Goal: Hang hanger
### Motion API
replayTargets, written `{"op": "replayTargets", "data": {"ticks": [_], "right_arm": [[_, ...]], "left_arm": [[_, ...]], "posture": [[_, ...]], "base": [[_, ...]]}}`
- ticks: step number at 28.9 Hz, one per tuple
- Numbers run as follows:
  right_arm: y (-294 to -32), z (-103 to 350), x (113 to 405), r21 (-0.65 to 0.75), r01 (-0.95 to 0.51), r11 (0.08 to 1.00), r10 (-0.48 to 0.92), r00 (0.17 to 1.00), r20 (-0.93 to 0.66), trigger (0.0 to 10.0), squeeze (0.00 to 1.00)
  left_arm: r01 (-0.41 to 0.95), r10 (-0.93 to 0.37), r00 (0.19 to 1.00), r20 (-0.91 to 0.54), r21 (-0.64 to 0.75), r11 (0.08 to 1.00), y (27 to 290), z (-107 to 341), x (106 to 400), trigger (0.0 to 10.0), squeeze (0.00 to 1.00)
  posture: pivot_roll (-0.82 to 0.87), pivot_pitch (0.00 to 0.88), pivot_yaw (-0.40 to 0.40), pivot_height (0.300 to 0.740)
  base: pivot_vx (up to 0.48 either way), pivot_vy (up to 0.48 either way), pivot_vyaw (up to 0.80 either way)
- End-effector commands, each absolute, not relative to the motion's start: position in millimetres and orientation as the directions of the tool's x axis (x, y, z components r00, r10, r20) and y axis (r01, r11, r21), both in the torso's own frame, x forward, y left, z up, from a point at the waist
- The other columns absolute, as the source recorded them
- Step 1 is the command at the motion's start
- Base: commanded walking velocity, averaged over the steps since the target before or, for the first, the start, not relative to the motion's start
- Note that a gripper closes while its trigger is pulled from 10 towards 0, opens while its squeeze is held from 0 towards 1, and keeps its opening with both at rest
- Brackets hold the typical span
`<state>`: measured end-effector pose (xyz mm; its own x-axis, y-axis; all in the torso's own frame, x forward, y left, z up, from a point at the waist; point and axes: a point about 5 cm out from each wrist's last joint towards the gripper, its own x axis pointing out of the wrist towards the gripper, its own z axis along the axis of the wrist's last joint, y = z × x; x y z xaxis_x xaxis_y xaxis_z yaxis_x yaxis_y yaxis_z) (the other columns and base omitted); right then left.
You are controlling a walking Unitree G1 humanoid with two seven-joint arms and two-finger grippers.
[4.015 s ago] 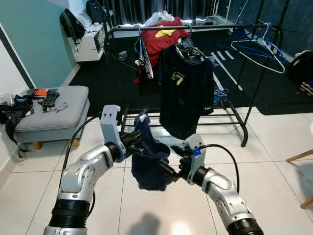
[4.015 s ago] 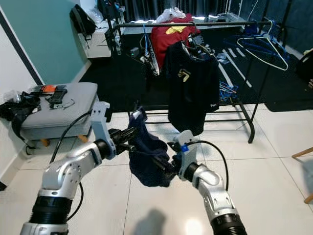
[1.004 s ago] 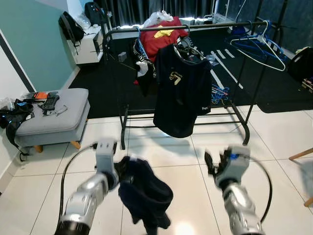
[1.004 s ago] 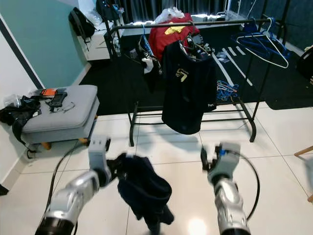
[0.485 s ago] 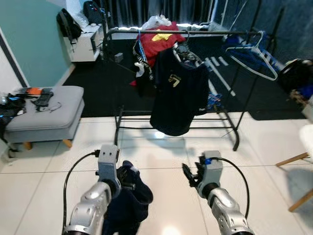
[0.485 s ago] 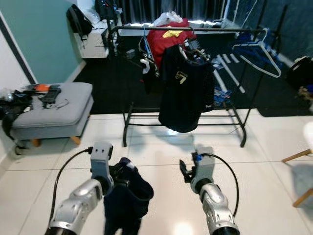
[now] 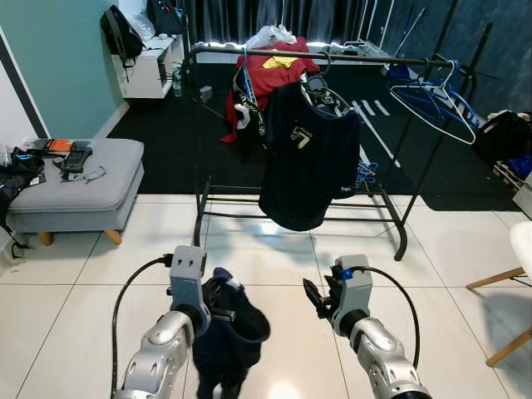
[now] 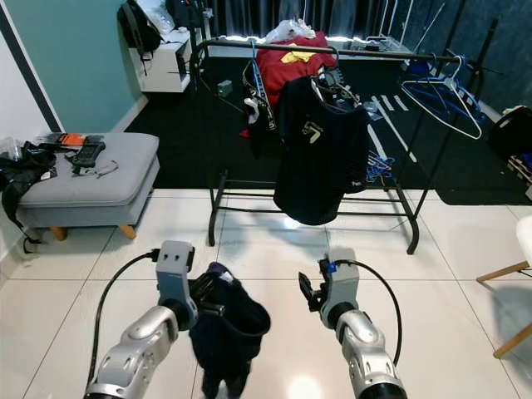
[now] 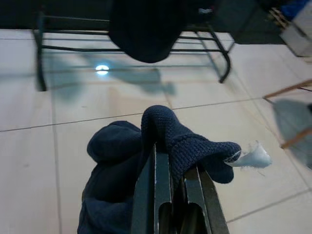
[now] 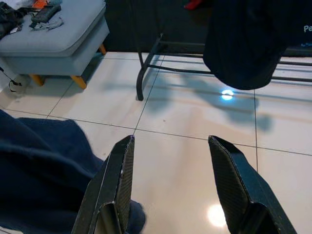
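Note:
My left gripper [image 7: 218,311] is shut on a bunched navy garment [image 7: 230,334] that hangs low over the white tiles. In the left wrist view the fingers [image 9: 157,168] pinch a fold of the navy cloth [image 9: 168,134], beside a white label [image 9: 251,157]. My right gripper [image 7: 319,301] is open and apart from the garment, to its right; its wide-spread fingers [image 10: 122,180] hold nothing. Ahead stands a black clothes rack [image 7: 332,54] with a black T-shirt [image 7: 307,154], a red garment [image 7: 278,71] and bare hangers [image 7: 436,100] at its right end.
A grey ottoman [image 7: 79,187] with small items and a black bag stands at the left. A wooden chair leg [image 7: 499,278] juts in at the right. White tile floor [image 7: 274,249] lies between me and the rack's foot rails [image 7: 241,214].
Since four seconds ago my right gripper has moved off to the right. Both arms have dropped lower, and the view has shifted.

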<state>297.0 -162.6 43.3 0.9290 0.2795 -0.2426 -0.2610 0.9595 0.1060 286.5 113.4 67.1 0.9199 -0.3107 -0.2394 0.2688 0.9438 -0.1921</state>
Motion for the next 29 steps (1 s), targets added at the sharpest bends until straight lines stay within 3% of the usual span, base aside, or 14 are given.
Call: {"op": "replayTargets", "data": {"ticks": [1,22,29], "right_arm": [[-164.1,40.6,294.5,0.124,-0.254,0.959,0.278,0.927,-0.252,10.0,0.0],[-171.6,40.0,291.1,0.131,-0.187,0.974,0.215,0.946,-0.245,10.0,0.0],[-171.4,41.0,289.8,0.137,-0.188,0.973,0.216,0.949,-0.231,10.0,0.0]], "left_arm": [[0.293,-0.334,0.923,-0.192,-0.212,0.932,107.6,75.7,290.0,10.0,0.0],[0.341,-0.38,0.909,-0.171,-0.219,0.914,101.8,80.0,292.8,10.0,0.0],[0.351,-0.39,0.906,-0.165,-0.223,0.909,103.6,81.3,293.6,10.0,0.0]], "posture": [[-0.04,0.061,-0.017,0.74],[-0.04,0.054,0.022,0.74],[-0.04,0.051,0.028,0.74]], "base": [[0.0,0.0,0.0],[0.203,0.0,0.0],[0.27,0.0,-0.54]]}}
